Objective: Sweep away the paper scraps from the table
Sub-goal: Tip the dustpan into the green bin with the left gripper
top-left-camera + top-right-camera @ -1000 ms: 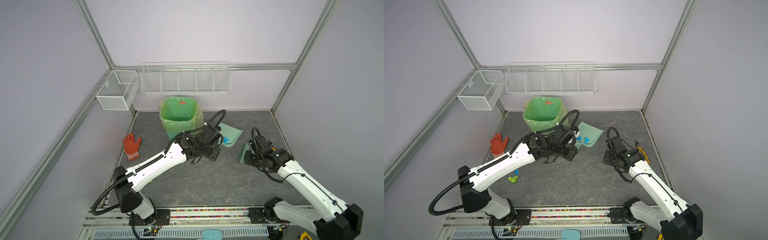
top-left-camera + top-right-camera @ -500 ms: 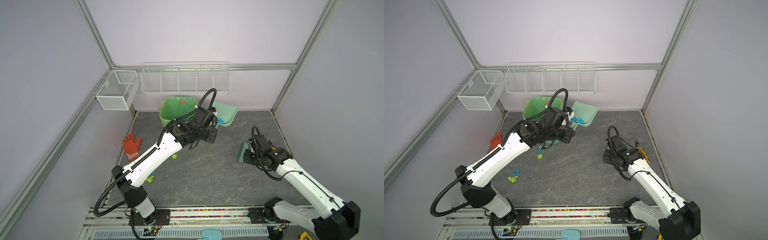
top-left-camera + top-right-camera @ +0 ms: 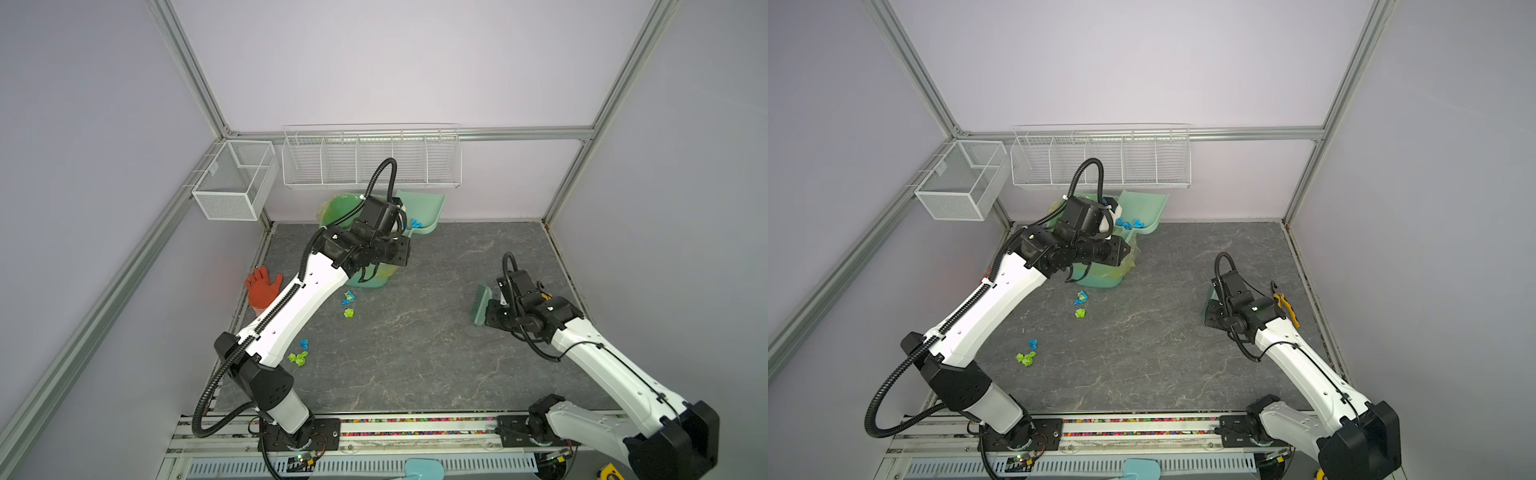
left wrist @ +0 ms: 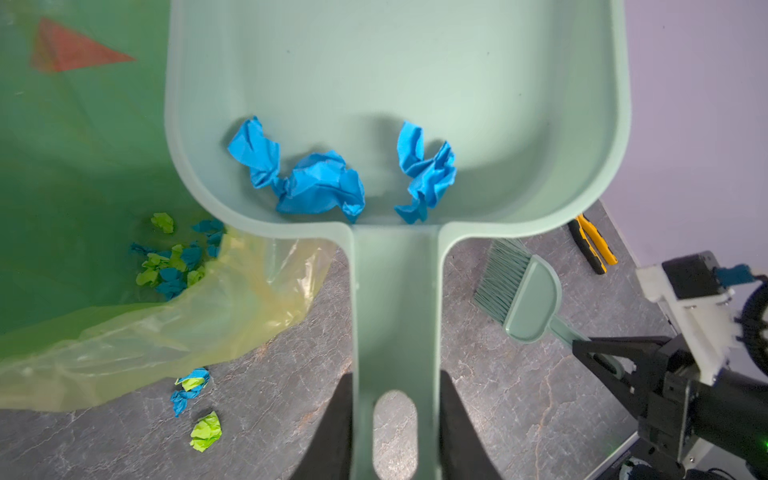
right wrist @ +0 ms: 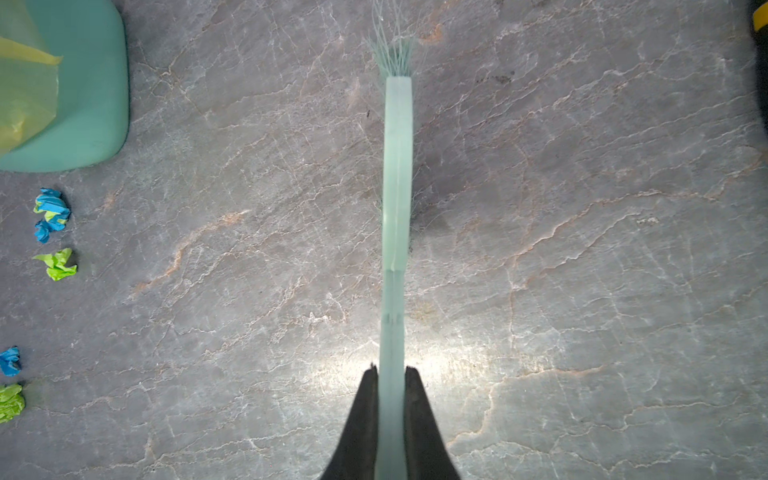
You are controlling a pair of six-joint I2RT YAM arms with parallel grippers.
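Clamping the dustpan (image 4: pixel 395 83) by its handle, the left gripper (image 4: pixel 395 382) holds paper scraps (image 4: pixel 320 183) apparently at the bin's (image 3: pixel 370 284) 3 o'clock. The right gripper (image 5: pixel 390 374) clamps the brush (image 5: pixel 398 166).

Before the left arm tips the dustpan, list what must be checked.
1. Left gripper clamped on the handle of the pale green plastic dustpan: ok.
2. Three crumpled blue paper scraps lying in the pan: ok.
3. Pan's mouth over the green lined waste bin: not ok, the bin opening lies beside it.
4. Right gripper shut on the pale green brush: ok.
5. Dark grey veined table free of scraps: not ok, four loose wads lie there.
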